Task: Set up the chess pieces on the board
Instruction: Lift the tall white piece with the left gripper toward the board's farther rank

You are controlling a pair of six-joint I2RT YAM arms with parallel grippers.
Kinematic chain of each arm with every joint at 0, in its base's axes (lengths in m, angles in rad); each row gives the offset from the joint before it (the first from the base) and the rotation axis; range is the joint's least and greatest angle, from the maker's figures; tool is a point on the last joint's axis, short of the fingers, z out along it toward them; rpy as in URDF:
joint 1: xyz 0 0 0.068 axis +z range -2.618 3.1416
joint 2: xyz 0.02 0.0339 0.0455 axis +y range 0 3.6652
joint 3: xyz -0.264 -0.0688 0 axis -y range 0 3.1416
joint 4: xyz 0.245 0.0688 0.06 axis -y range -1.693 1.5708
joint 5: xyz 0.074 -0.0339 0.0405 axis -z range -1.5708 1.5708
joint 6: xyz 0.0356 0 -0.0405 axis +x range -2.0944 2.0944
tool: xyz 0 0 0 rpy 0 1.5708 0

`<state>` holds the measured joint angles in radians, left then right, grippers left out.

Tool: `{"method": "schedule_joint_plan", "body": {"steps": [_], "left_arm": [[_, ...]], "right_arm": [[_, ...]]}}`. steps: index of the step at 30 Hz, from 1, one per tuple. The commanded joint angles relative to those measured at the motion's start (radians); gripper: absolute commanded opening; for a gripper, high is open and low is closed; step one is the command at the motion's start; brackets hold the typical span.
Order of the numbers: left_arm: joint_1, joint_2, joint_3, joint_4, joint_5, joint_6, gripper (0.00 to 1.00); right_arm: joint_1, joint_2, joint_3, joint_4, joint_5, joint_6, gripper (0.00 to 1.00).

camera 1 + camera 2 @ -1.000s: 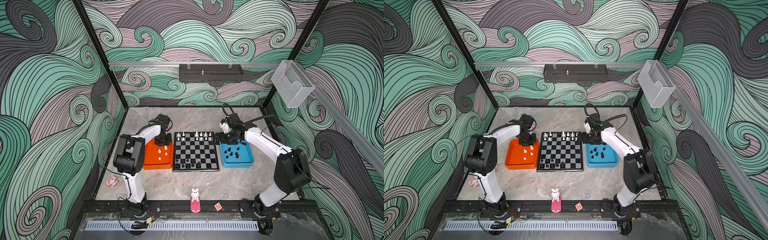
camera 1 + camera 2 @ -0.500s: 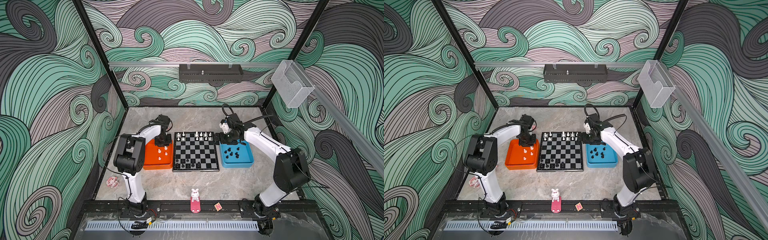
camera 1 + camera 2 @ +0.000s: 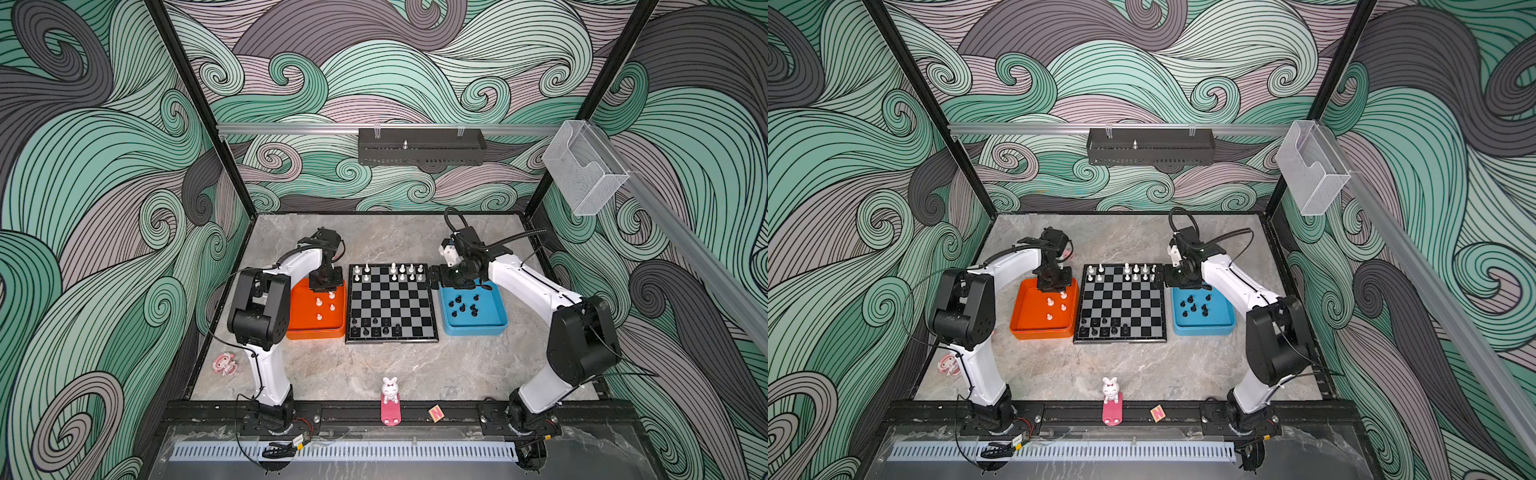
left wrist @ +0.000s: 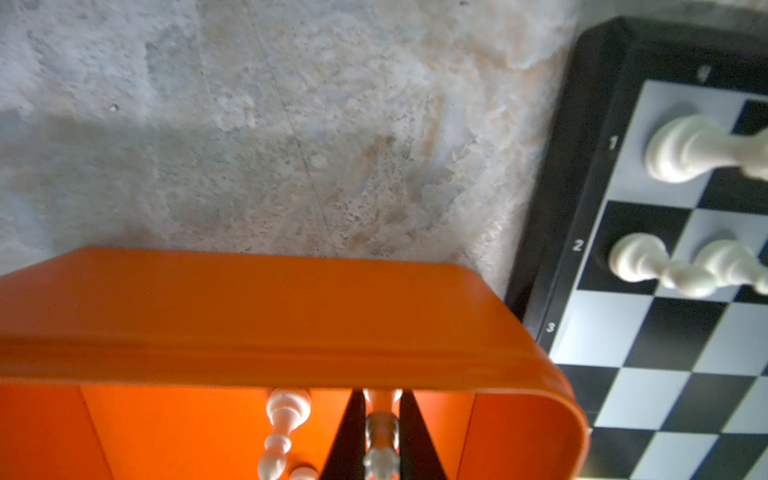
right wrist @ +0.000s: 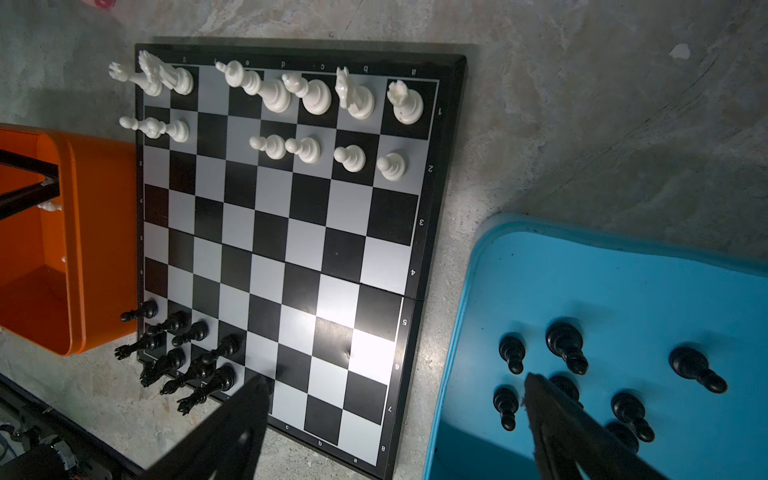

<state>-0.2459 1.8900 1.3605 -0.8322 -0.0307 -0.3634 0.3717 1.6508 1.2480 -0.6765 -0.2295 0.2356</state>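
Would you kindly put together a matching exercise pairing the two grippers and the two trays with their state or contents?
Things:
1. left gripper
2. right gripper
3. orange tray
4. blue tray

States:
A. open
B. loose black pieces inside
C. shut on a white piece
D. loose white pieces inside

Pairs: 1-C, 2-A, 3-D, 4-B

The counter [image 3: 374,237] is grey and looks like stone. The board [image 3: 392,303] lies flat in the middle. In both top views an orange tray [image 3: 316,332] sits just left of the board and a blue tray [image 3: 473,331] just right of it. A pink toy [image 3: 225,364] lies far off, past the orange tray. A white bunny [image 3: 390,388] stands in front of the board, at the counter's edge.
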Motion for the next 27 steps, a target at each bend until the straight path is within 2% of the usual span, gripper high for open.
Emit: {"method": "schedule_joint_plan", "body": {"steps": [1,7,13,18,27], "left_arm": [[-0.013,-0.012,0.047,-0.074,-0.048,0.014,0.10],[-0.029,-0.058,0.114,-0.181,-0.077,0.039,0.10],[-0.081,-0.061,0.260,-0.274,-0.072,0.062,0.11],[-0.157,0.025,0.418,-0.270,-0.019,0.073,0.12],[-0.258,0.258,0.674,-0.293,-0.016,0.085,0.12]], "right_arm": [[-0.005,0.007,-0.013,0.000,-0.007,-0.013,0.95],[-0.009,0.007,-0.010,0.000,-0.008,-0.013,0.95],[-0.017,0.005,-0.004,0.000,-0.011,-0.013,0.95],[-0.027,0.005,0.000,0.001,-0.010,-0.015,0.95],[-0.052,-0.009,-0.016,0.009,-0.008,-0.013,0.95]]}}
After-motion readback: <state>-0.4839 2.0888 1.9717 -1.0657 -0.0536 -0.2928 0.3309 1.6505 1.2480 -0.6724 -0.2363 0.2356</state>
